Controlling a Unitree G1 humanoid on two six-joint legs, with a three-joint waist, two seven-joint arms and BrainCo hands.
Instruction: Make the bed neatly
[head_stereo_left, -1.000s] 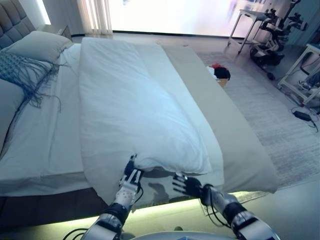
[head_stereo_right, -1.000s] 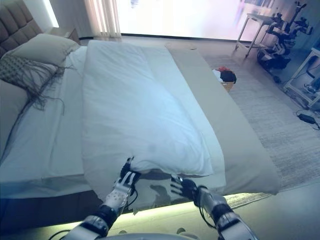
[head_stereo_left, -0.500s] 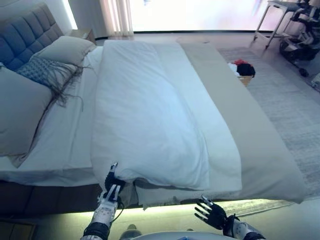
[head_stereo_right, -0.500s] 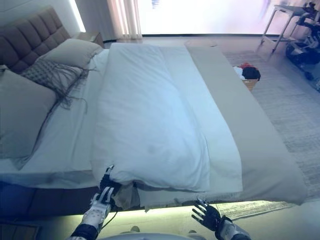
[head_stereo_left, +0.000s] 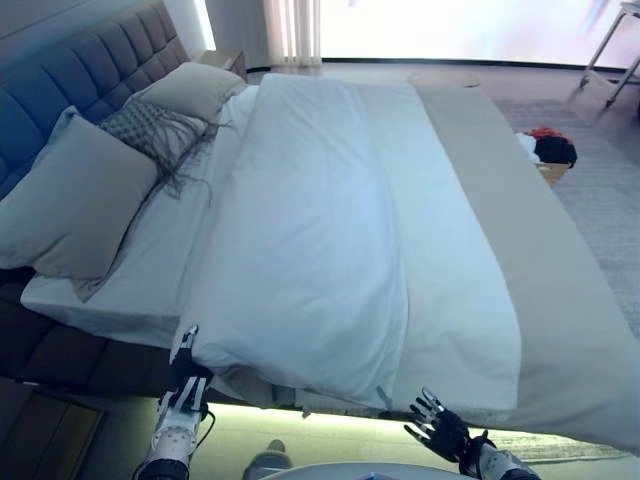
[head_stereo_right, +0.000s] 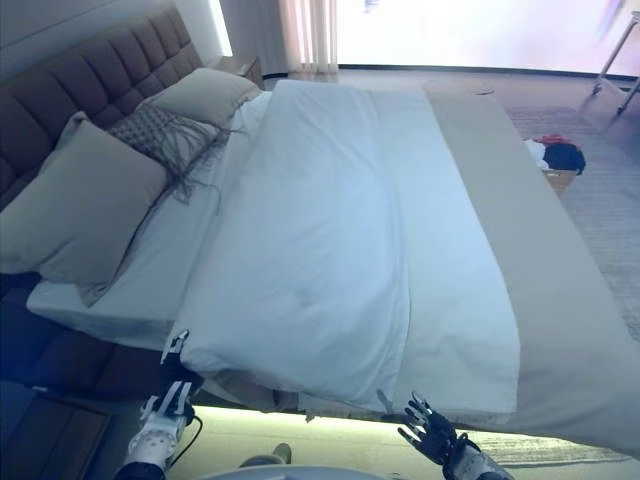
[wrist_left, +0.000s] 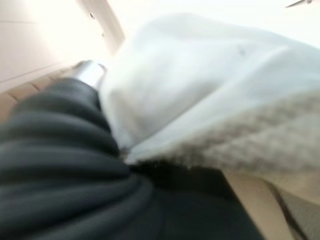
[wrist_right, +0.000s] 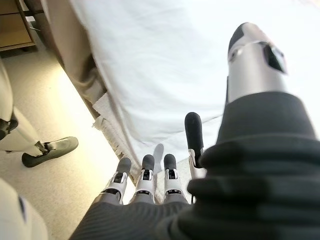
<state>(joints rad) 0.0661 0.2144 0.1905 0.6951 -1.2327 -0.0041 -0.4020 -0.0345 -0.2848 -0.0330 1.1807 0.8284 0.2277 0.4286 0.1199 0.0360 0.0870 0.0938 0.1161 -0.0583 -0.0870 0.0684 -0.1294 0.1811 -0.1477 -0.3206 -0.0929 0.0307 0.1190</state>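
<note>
Left hand (head_stereo_left: 185, 372) sits at the near corner of my white duvet (head_stereo_left: 330, 240); whether it has hold of the cloth I cannot tell. Right hand (head_stereo_left: 437, 431) hangs empty with fingers spread, just off the near edge. The duvet's long axis runs away from me across the bed (head_stereo_left: 560, 300), pillows (head_stereo_left: 85, 195) to my left. Judgement: my left hand is nearer the corner and should lead.
</note>
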